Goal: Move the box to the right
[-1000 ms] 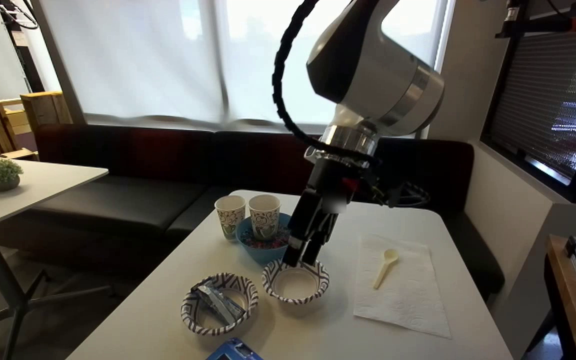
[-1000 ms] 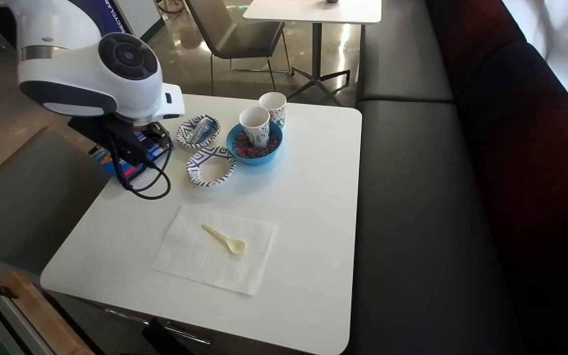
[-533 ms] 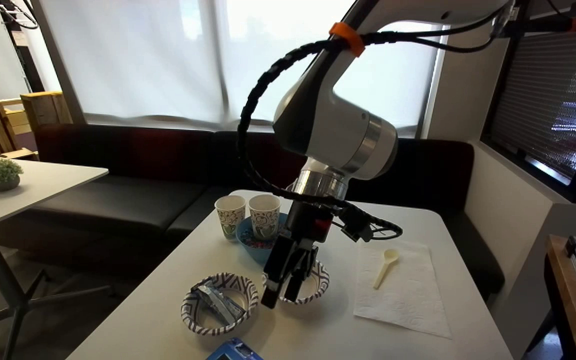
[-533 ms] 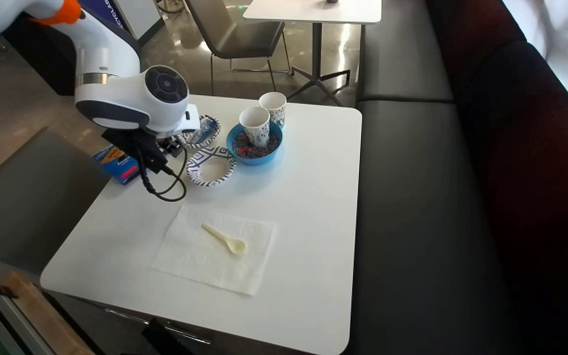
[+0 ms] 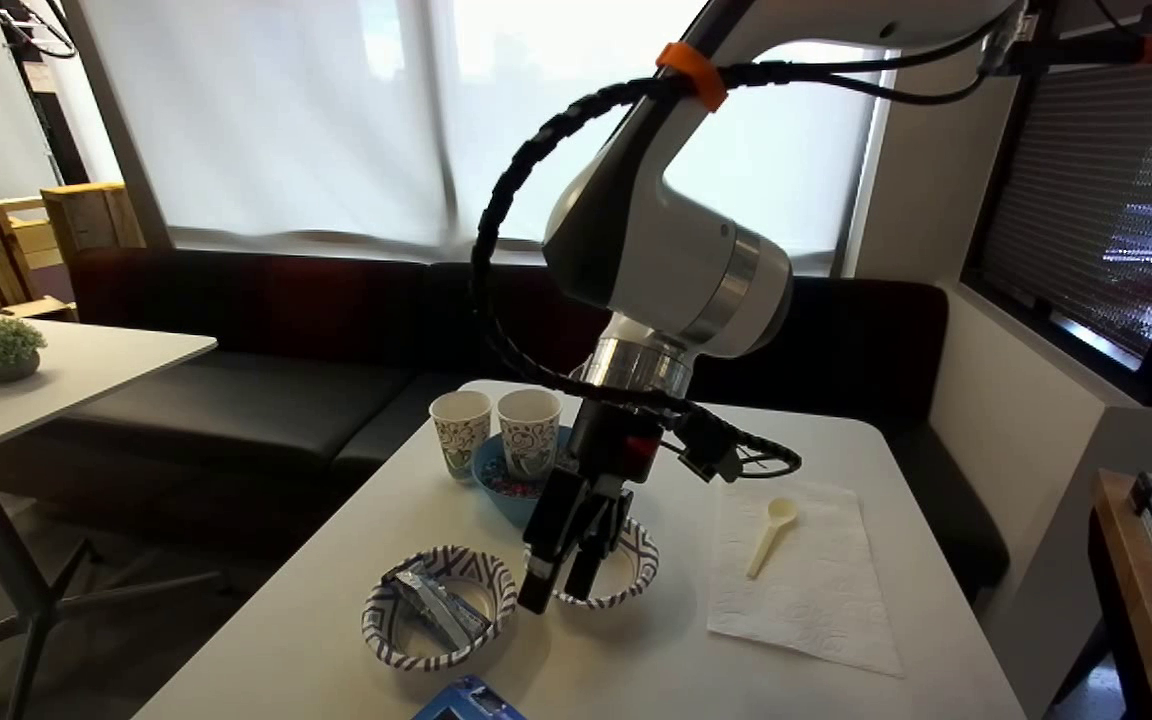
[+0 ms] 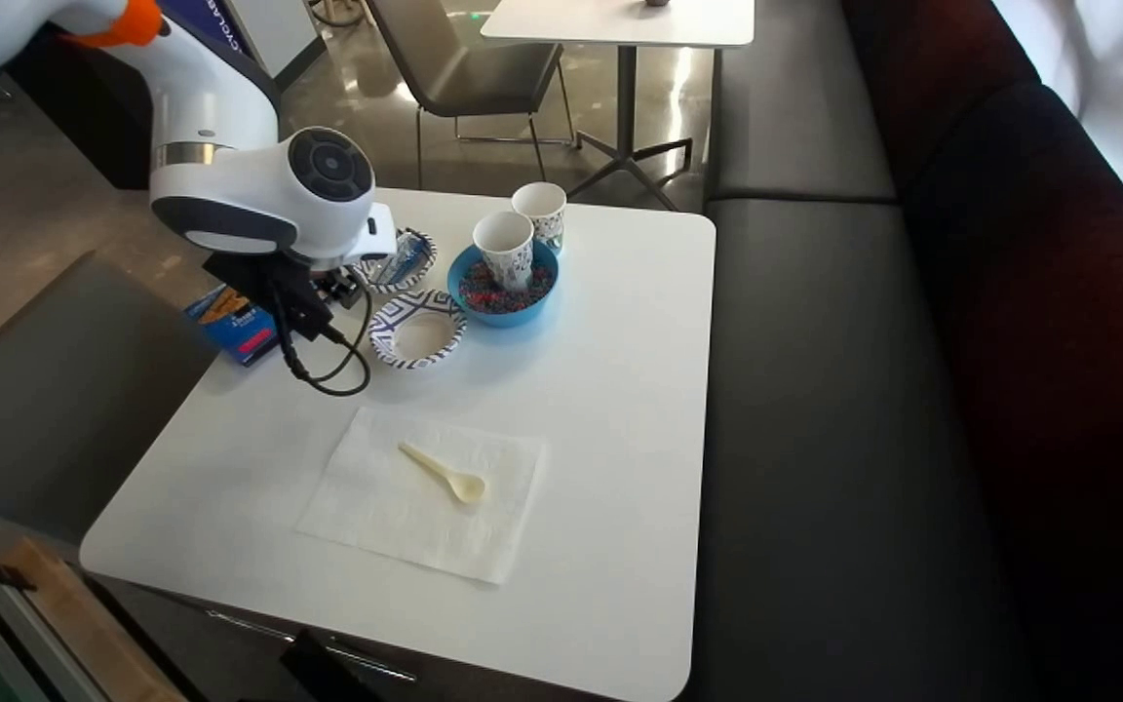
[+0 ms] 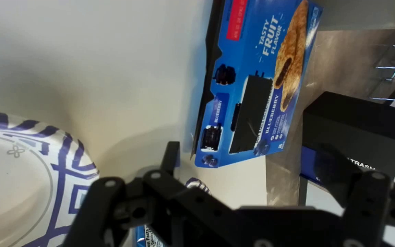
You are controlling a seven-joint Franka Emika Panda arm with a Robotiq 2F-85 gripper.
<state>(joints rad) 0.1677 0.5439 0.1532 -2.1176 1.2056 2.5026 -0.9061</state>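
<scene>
The box is a flat blue cardboard packet with fruit and pastry pictures. It lies at the table's edge, cut off at the bottom in an exterior view (image 5: 469, 703). It is partly behind my wrist in an exterior view (image 6: 238, 330). The box (image 7: 249, 103) fills the upper middle of the wrist view, with a dark open slot along one side. My gripper (image 5: 558, 590) is open and empty, above the table between two paper bowls and apart from the box. In the wrist view the gripper's fingers (image 7: 252, 157) are wide apart, below the box in the picture.
A patterned paper bowl (image 5: 501, 590) holds wrapped bars. Another paper bowl (image 5: 648, 565) stands beside it, under my gripper. A blue bowl (image 6: 513, 318) holds a paper cup (image 6: 505, 249); another cup (image 6: 548, 213) stands behind. A white napkin (image 6: 357, 507) with a spoon (image 6: 445, 473) lies farther along the table.
Over the first half second my gripper came down and moved toward the bowl with the bars, its fingers still wide apart. Since then it has hardly moved. The box has stayed put.
</scene>
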